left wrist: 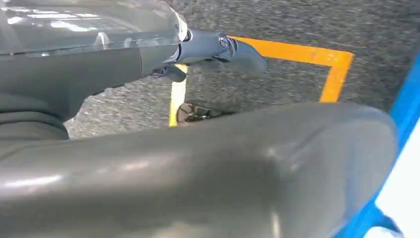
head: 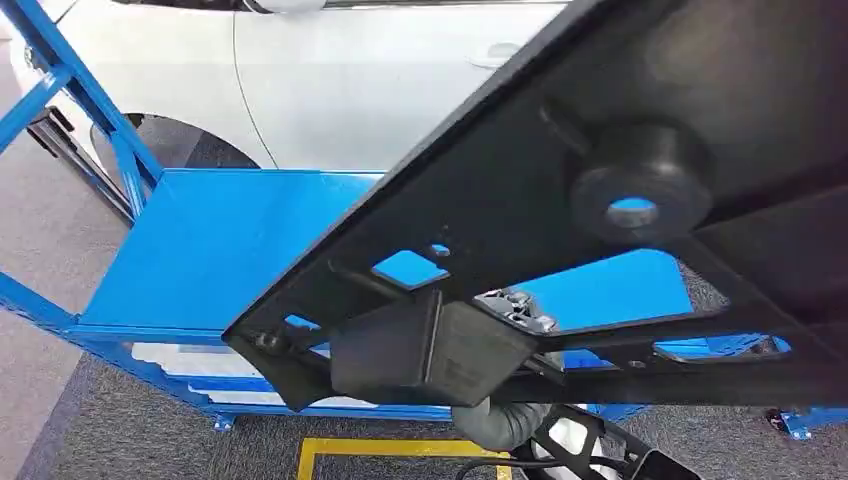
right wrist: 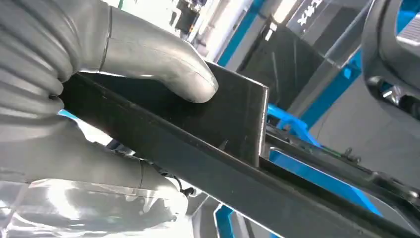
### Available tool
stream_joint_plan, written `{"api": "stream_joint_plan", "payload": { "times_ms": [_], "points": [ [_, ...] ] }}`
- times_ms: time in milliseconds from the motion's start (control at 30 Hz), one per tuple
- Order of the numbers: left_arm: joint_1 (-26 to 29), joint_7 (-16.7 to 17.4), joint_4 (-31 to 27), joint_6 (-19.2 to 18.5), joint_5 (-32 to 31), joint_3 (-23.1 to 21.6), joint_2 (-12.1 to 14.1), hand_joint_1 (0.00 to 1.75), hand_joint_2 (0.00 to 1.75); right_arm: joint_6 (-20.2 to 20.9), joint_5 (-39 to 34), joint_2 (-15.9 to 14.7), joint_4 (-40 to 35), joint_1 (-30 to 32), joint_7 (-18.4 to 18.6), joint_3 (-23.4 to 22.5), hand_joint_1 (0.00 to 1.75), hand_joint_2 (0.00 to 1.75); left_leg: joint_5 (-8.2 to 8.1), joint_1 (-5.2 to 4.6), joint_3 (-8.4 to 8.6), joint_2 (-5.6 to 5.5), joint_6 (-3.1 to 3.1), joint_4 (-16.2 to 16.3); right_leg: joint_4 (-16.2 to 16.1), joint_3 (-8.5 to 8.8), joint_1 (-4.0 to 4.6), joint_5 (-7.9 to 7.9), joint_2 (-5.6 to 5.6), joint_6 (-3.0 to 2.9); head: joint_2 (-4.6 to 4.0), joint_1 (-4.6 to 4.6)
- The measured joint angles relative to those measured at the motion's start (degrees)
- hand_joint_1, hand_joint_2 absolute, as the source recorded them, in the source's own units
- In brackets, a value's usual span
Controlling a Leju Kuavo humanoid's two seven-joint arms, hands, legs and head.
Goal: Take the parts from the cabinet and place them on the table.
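right hand (right wrist: 99,94) gripping the big black part (head: 560,250), holding it over the blue table (head: 220,250), left hand (left wrist: 208,168) blurry, cannot tell its fingers, white car (head: 350,80) sitting behind

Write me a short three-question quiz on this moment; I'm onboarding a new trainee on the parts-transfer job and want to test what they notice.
1. True or false: the right hand grips the black part.
2. What colour is the table under the part? A) blue B) red C) grey
3. Fill in: behind the table stands a white ____.

Key:
1. True; in the right wrist view the thumb presses on the part's flat edge.
2. A.
3. Car.
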Motion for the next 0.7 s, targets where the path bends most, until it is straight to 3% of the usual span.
{"api": "stream_joint_plan", "payload": {
  "times_ms": [33,67,100,133,200,233,267,367,400,433,500,533,567,600,633,667,700],
  "points": [
    [0.02,0.13,0.0,0.0,-0.3,-0.02,0.0,0.0,0.0,-0.2,0.0,-0.22,0.04,0.26,0.0,0.0,1.75,1.75,-2.16,0.0,-1.01,0.0,-0.13,4.07,0.05,-0.85,0.11,0.57,-0.04,-0.01,0.0,0.0],
    [0.06,0.26,0.0,0.07,-0.41,-0.02,0.0,0.0,0.0,-0.37,0.0,-0.39,0.11,0.55,0.0,0.0,1.75,1.75,-2.89,0.0,-0.93,0.0,-0.17,5.93,0.12,-1.68,0.16,1.17,-0.03,0.04,0.0,-0.02],
    [0.1,0.39,0.0,0.11,-0.5,-0.04,0.0,0.0,0.0,-0.44,0.0,-0.59,0.18,0.75,0.0,0.0,1.75,1.75,-2.32,0.0,0.66,0.0,-0.13,4.73,0.2,-2.45,0.19,1.74,-0.02,0.13,0.0,-0.02],
    [0.1,0.5,0.0,0.15,-0.52,-0.07,0.0,0.0,0.0,-0.46,0.11,-0.74,0.2,0.84,0.0,0.0,1.75,1.75,-1.09,0.0,3.24,0.0,-0.04,1.4,0.3,-3.09,0.19,2.19,0.03,0.25,0.0,0.0],
    [-0.02,0.61,0.0,0.2,-0.5,-0.07,0.02,0.0,0.0,-0.39,0.13,-0.94,0.2,0.83,0.0,-0.02,1.75,1.75,2.08,0.0,11.34,0.0,0.35,-10.11,0.61,-4.16,0.18,3.16,0.07,0.63,0.0,-0.02],
    [-0.24,0.72,0.0,0.17,-0.48,-0.07,0.13,0.0,0.0,-0.35,0.11,-0.94,0.2,0.92,0.0,-0.02,1.75,1.75,1.15,-0.21,12.28,-0.05,0.88,-12.62,0.56,-4.3,0.34,3.59,0.04,1.04,0.0,-0.02],
    [-0.31,0.7,0.0,0.13,-0.41,-0.07,0.13,0.0,0.0,-0.33,0.07,-1.05,0.24,0.87,0.0,-0.02,1.75,1.75,2.36,-0.56,11.94,-0.24,1.34,-12.65,0.56,-4.25,0.38,4.02,-0.01,1.41,0.0,0.02],
    [0.03,0.94,0.0,-0.02,-0.2,-0.04,0.31,0.0,0.0,0.11,-0.2,-1.05,0.35,0.83,0.0,0.0,1.75,1.75,3.49,-0.88,11.28,-0.2,2.37,-12.35,-0.37,-4.17,0.13,5.76,-0.04,2.42,0.0,0.0],
    [0.02,0.81,0.0,-0.04,0.13,-0.02,0.29,0.0,0.0,0.46,-0.44,-1.09,0.35,0.75,0.0,-0.04,1.75,1.75,4.68,-0.27,10.61,0.15,2.83,-12.79,-0.09,-4.69,0.09,5.34,0.11,2.79,-0.02,0.0],
    [-0.11,0.66,0.0,-0.11,0.15,-0.02,0.29,0.0,0.0,0.66,-0.55,-1.09,0.35,0.76,0.0,-0.04,1.75,1.75,5.33,-0.33,9.97,0.31,3.29,-12.79,1.27,-5.53,0.02,2.69,0.18,2.97,0.0,0.0],
    [-0.13,0.35,0.0,-0.35,0.13,-0.02,0.31,0.0,0.0,0.79,-0.57,-1.16,0.35,0.79,0.0,-0.2,1.75,1.75,6.73,-0.37,8.22,0.4,3.72,-12.75,9.48,-7.88,-0.16,-5.19,0.19,3.32,-0.02,0.0],
    [-0.09,0.35,0.0,-0.42,0.04,-0.02,0.31,0.0,0.0,0.79,-0.5,-1.22,0.35,0.81,0.0,-0.39,1.75,1.75,7.45,-0.43,7.24,0.44,3.74,-12.71,14.15,-8.82,-0.23,-7.73,0.19,3.53,0.0,0.0],
    [-0.06,0.37,0.0,-0.52,-0.15,-0.02,0.31,0.0,0.0,0.79,-0.42,-1.37,0.35,0.96,0.0,-0.68,1.75,1.75,8.22,-0.48,6.18,0.5,3.69,-12.62,17.6,-8.99,-0.27,-8.38,0.18,3.67,0.0,0.0],
    [-0.05,0.52,0.0,-0.55,-0.42,-0.02,0.31,0.0,0.0,0.79,-0.39,-1.55,0.35,1.11,0.0,-0.85,1.75,1.75,8.81,-0.48,5.28,0.52,3.62,-12.53,18.44,-8.26,-0.29,-7.39,0.18,3.71,0.0,0.0],
    [0.0,0.74,0.0,-0.57,-0.57,-0.02,0.31,0.0,0.0,0.81,-0.35,-1.7,0.35,1.29,0.0,-1.09,1.75,1.75,9.43,-0.48,4.31,0.51,3.48,-12.35,17.13,-6.27,-0.29,-5.37,0.18,3.63,0.0,0.0],
    [0.06,0.92,0.0,-0.61,-0.66,-0.02,0.31,0.0,0.0,0.81,-0.31,-1.81,0.35,1.4,0.0,-1.29,1.75,1.75,9.94,-0.48,3.41,0.51,3.33,-12.16,13.86,-3.38,-0.28,-3.6,0.18,3.43,0.0,0.0],
    [0.08,1.05,0.0,-0.61,-0.94,-0.02,0.29,0.0,0.0,1.03,-0.26,-1.94,0.33,1.41,0.0,-1.44,1.75,1.75,10.5,-0.49,2.55,0.5,3.1,-11.9,8.42,0.9,-0.25,-2.87,0.19,3.08,0.0,0.0]
  ]
}}
